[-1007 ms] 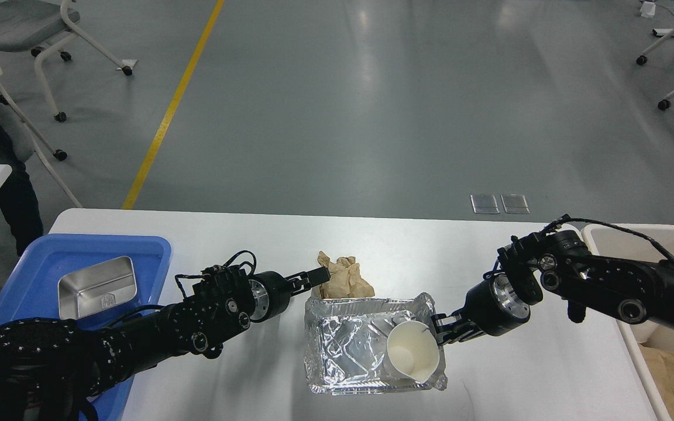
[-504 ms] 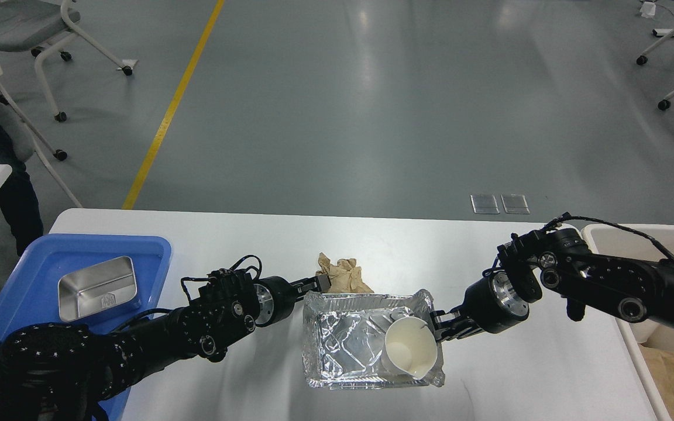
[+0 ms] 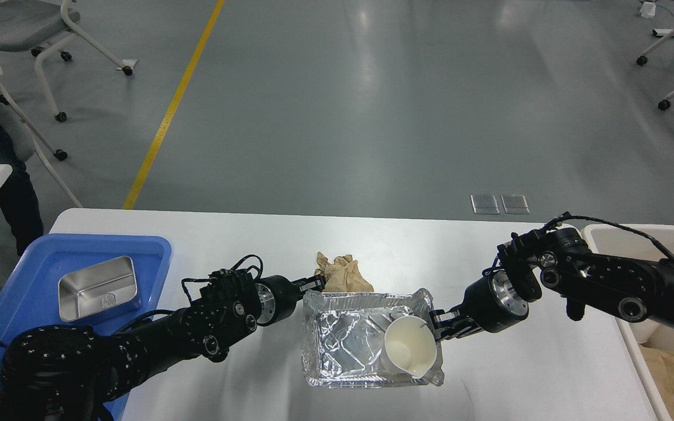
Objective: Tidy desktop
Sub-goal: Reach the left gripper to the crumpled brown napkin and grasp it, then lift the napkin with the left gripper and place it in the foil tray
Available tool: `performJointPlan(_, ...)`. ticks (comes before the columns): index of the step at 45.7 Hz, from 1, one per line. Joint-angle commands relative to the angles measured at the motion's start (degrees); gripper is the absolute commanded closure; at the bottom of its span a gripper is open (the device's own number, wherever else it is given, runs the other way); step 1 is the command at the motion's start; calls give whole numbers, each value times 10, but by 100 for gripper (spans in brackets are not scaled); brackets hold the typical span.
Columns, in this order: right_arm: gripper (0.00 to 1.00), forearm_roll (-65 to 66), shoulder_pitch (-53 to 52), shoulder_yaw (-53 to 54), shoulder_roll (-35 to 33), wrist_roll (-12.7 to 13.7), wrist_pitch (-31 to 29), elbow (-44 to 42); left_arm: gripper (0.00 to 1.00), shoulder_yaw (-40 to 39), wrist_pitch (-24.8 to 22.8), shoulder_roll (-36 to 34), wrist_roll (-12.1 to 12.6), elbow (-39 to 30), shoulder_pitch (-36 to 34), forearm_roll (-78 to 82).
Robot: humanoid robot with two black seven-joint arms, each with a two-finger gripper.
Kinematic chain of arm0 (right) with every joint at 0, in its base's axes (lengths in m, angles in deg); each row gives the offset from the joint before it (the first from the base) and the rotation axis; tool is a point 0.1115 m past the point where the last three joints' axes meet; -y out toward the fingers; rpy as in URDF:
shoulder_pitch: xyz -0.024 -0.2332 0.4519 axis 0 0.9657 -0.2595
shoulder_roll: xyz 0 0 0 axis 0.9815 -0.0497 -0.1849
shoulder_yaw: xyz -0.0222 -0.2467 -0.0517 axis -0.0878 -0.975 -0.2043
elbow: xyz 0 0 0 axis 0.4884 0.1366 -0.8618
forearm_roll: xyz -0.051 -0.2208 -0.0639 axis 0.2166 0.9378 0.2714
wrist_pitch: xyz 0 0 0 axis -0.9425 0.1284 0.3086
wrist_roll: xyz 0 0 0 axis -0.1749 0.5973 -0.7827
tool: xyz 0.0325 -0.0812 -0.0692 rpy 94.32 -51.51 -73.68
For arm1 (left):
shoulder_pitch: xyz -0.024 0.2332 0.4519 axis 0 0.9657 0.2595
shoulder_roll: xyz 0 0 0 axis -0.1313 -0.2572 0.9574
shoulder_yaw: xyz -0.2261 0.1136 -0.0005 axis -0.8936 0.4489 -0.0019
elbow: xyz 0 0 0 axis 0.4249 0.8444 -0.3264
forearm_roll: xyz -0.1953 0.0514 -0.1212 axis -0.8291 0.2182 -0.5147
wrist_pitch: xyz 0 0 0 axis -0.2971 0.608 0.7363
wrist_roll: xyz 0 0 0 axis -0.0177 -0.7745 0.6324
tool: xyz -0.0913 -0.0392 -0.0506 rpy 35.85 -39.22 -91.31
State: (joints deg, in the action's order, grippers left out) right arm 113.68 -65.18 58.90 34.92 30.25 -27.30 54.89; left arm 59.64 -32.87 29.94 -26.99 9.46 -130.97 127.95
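While both black arms reach toward the middle of the desktop (image 3: 226, 234), a crumpled foil tray (image 3: 348, 345) sits between them on the white surface, near the front edge. The left gripper (image 3: 312, 285) lies at the tray's far left corner, next to a wad of brown paper (image 3: 341, 273) that rests on the desktop just behind the tray; its fingers are pinched, but they are small and dark against the foil, so whether they touch the paper or the foil rim cannot be told. The right gripper (image 3: 441, 323) meets the tray's right rim from the side, close to a white paper cup (image 3: 408, 352) that lies tilted inside the tray with its mouth facing up toward the camera. The fingers look to be at the foil edge, but whether they are clamped on it cannot be made out.

At the left end of the desktop a blue plastic tray (image 3: 27, 280) holds a shiny metal container (image 3: 98, 287), which sits upright and well apart from the foil tray. At the right end a beige bin (image 3: 612, 240) stands partly under the right arm, with a brown paper bag (image 3: 673, 377) showing in its near part. Beyond the desktop lies grey floor with a yellow line (image 3: 173, 105).
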Motion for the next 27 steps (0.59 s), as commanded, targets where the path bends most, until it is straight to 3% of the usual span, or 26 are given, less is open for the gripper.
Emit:
performJointPlan(1,100,0,0,0,0,0,0,-1,97,-9,1,-2,-1,1,-1,-14)
performJointPlan(19,100,0,4,8,-1,0,0,-2,98,-12,-12,-25,2,-15,-23,-43)
performJointPlan(27,100,0,5,7,-9,0,0,0,97,-7,-8,-96,9,-115,-26,-43)
